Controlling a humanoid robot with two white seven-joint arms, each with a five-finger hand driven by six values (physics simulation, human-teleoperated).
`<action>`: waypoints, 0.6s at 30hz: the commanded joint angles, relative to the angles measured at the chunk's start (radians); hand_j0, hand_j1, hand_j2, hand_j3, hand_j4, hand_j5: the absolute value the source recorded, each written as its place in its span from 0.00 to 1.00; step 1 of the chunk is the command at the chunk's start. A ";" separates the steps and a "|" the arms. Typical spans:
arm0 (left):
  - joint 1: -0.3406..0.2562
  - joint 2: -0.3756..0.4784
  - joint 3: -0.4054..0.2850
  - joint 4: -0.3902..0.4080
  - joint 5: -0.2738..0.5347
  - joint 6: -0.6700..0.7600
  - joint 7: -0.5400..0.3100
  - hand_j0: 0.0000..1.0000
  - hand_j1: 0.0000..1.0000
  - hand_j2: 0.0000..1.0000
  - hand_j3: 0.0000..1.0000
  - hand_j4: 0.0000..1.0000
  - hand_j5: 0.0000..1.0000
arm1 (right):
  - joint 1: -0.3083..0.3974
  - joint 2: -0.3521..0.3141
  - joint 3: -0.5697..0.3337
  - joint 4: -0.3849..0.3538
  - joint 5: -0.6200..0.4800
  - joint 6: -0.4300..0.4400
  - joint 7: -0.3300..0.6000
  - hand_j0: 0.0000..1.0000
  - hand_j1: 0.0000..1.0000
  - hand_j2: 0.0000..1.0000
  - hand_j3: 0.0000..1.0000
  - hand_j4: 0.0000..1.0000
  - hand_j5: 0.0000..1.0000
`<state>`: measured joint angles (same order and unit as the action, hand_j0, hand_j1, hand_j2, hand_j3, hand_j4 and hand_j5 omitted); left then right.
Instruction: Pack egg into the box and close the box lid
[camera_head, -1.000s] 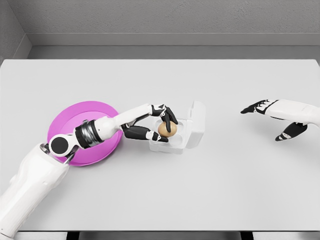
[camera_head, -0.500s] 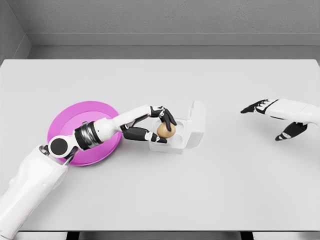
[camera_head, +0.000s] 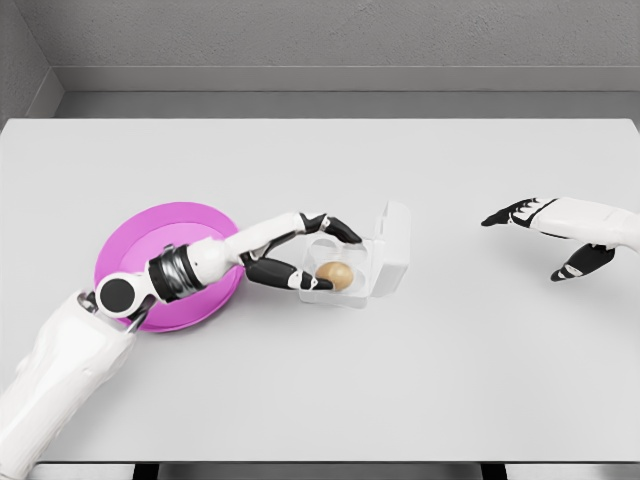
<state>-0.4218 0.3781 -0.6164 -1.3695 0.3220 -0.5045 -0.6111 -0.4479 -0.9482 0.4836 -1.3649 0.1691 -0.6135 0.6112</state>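
A brown egg (camera_head: 337, 275) lies on its side in a cell of the small white box (camera_head: 352, 297) at mid-table. The box lid (camera_head: 396, 245) stands up at the box's right side. My left hand (camera_head: 338, 260) reaches over the box from the left. Its fingers (camera_head: 342, 231) are spread above the egg and its thumb (camera_head: 305, 282) is against it, but the hand is open. My right hand (camera_head: 520, 214) hovers far to the right with its fingers extended, holding nothing.
A round magenta plate (camera_head: 135, 248) lies left of the box, under my left forearm. The grey table (camera_head: 320, 390) extends wide around the box, with a wall along the back edge.
The left hand lowered the egg into the box cell and let go; its fingers have spread apart. The egg now rests on its side. The right hand stayed still.
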 joint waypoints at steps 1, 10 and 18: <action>0.000 0.002 0.001 -0.008 0.008 0.001 0.000 0.79 0.79 0.79 0.79 0.79 0.79 | 0.000 -0.001 0.000 0.000 -0.006 0.003 0.000 1.00 1.00 1.00 1.00 1.00 1.00; -0.002 0.028 0.010 -0.010 0.012 -0.006 0.000 0.79 0.79 0.79 0.79 0.79 0.79 | 0.002 -0.003 0.000 -0.010 -0.006 0.003 0.000 1.00 1.00 1.00 1.00 1.00 1.00; -0.003 0.047 0.012 -0.031 0.017 -0.006 0.000 0.79 0.79 0.79 0.79 0.79 0.79 | -0.002 -0.007 0.001 -0.019 -0.006 0.003 0.000 1.00 1.00 1.00 1.00 1.00 1.00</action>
<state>-0.4249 0.4184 -0.6054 -1.3937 0.3307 -0.5120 -0.6111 -0.4495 -0.9535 0.4856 -1.3824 0.1690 -0.6135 0.6112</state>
